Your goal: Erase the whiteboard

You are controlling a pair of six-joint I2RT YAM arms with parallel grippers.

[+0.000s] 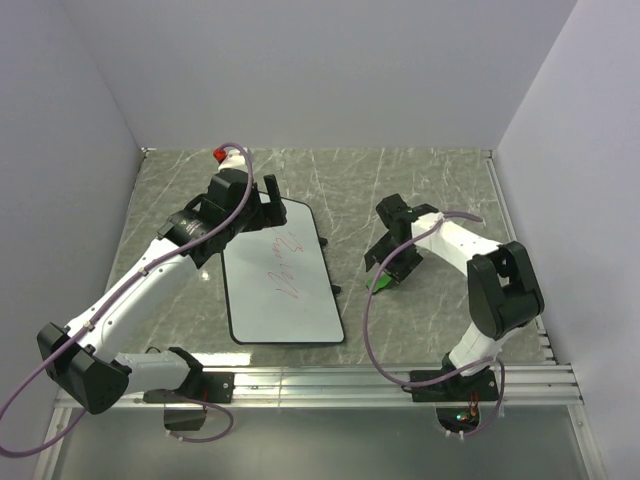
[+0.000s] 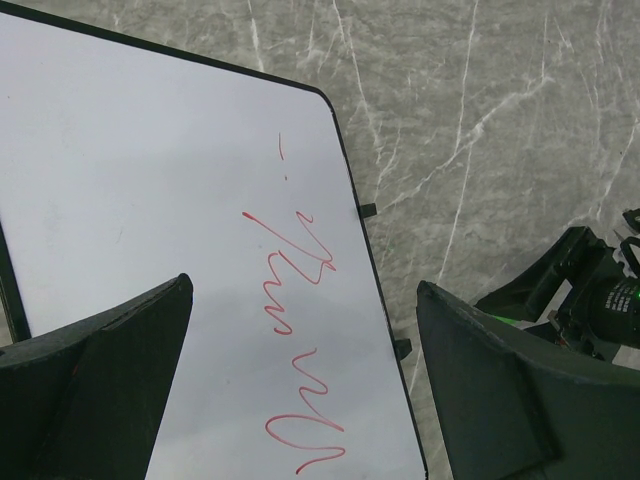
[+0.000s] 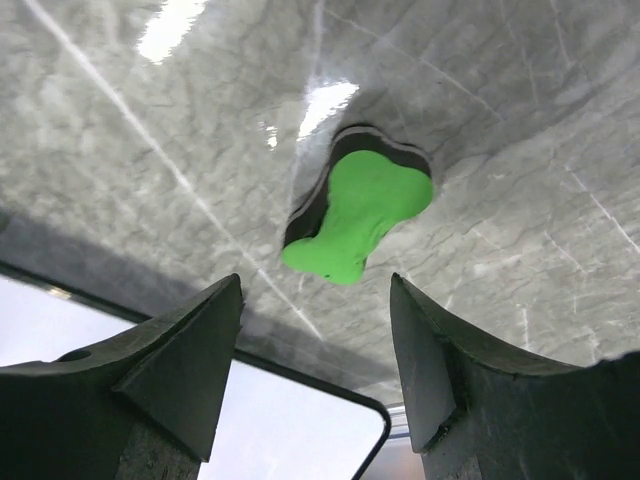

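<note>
**Right gripper**: two dark, matte, wedge-shaped fingers with a moderate gap between them. Nothing is held between them and they are not touching anything.

**Eraser**: a small block with a bright green top over a dark underlayer and a lobed, wavy outline (rather bone-like). It lies flat on the table just beyond the right fingertips, apart from them.

**Left gripper**: same dark wedge fingers, spread wide and empty, poised above the whiteboard's far end. It is not touching the board.

**Whiteboard**: a flat, glossy white rectangle with a thin black frame and rounded corners. Small black clips sit on its right edge. It lies flat on the table, left of centre, slightly skewed, and under the left gripper. The eraser is to its right, near but apart.

**Red scribble**: thin looping marker strokes down the board's middle.

**Table**: a smooth grey stone-pattern surface with pale veins, reflecting light.
</note>
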